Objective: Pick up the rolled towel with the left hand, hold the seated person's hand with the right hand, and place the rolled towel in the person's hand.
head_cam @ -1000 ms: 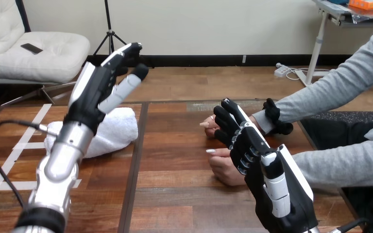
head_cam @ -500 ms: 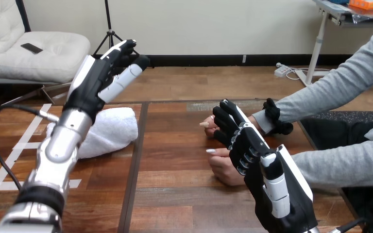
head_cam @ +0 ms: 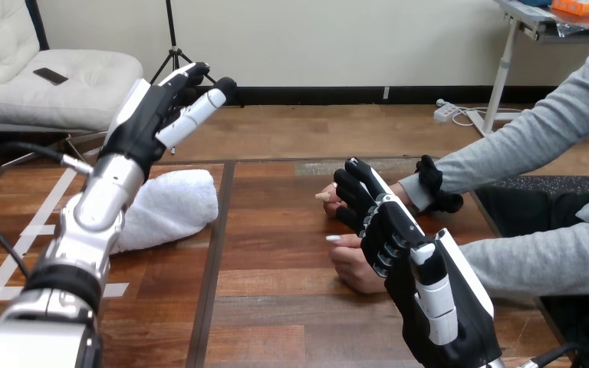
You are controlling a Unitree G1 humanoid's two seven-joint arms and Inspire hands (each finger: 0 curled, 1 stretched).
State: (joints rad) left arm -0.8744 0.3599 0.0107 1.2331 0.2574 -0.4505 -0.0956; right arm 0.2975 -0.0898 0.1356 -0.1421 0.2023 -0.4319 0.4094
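Note:
The rolled white towel lies on the wooden table at the left. My left hand hangs above its far end with fingers straight and open, apart from the towel. The person's two hands rest on the table at the right of centre, one farther and one nearer. My right hand hangs between and over them, back up. Its fingers stretch out in the air above the farther hand and its palm covers part of the nearer one. I see no finger curled round either hand.
The person's grey-sleeved arms come in from the right edge. White tape strips mark the table's left part. A dark seam runs down the tabletop between the towel and the hands.
My left hand has drifted away from me above the towel, and more of its forearm shows. The right hand, the towel and the person's hands have not moved.

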